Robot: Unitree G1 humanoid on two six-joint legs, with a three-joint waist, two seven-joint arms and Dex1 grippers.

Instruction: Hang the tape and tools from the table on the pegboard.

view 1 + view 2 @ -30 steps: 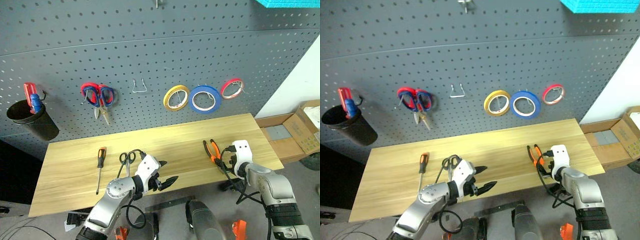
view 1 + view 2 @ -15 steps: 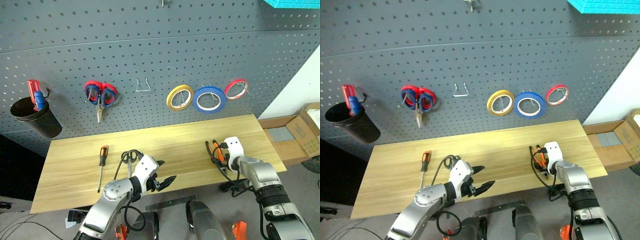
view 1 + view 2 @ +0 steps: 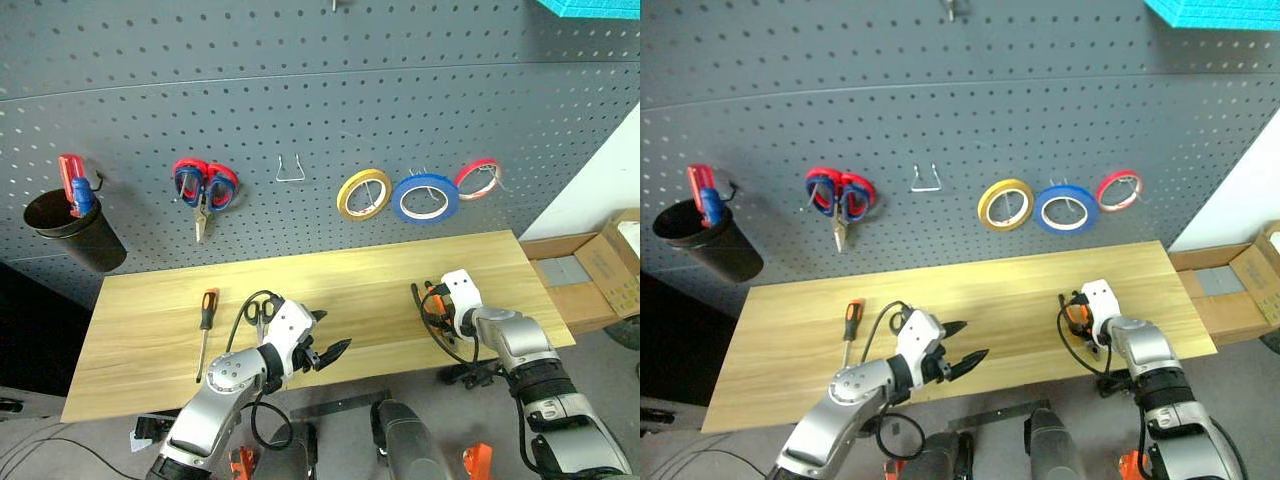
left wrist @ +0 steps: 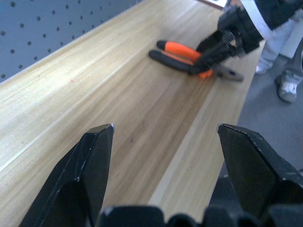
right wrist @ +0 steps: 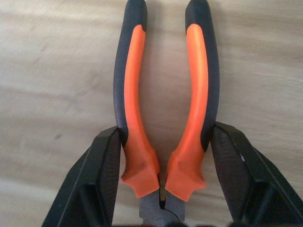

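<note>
- A dark grey pegboard (image 3: 300,90), matte and dotted with a regular grid of small holes, fills the far wall; a bare bent-wire hook (image 3: 290,170) sits near its middle.
- On the pegboard hang three thin ring-shaped rolls in a row: a yellow roll (image 3: 363,193), the blue tape (image 3: 425,198) just right of it, and a smaller red roll (image 3: 477,178) furthest right.
- Left of the wire hook hang red-and-blue-handled scissors (image 3: 203,190), blades down; at the far left a black bucket-like cup (image 3: 75,232) holds a red-and-blue-handled tool (image 3: 72,184).
- Below stands the table (image 3: 330,280), a long top of light yellowish wood planks with visible grain.
- On its left part lies the slim screwdriver (image 3: 203,330), orange-and-black handle toward the wall, thin metal shaft toward the near edge.
- Just right of it lie the small black-handled scissors (image 3: 260,310), partly behind the left arm.
- The left gripper (image 3: 325,353) hovers above the table's near edge, its two tapered black fingers (image 4: 92,165) spread wide with nothing between them.
- The pliers (image 5: 163,104) lie flat on the right part of the table, curved orange-and-black handles toward the wall.
- The right gripper (image 5: 163,175) straddles the pliers, its black fingers touching the outer sides of both handles near the pivot.
- Cardboard boxes (image 3: 600,265) sit beyond the table's right end.
</note>
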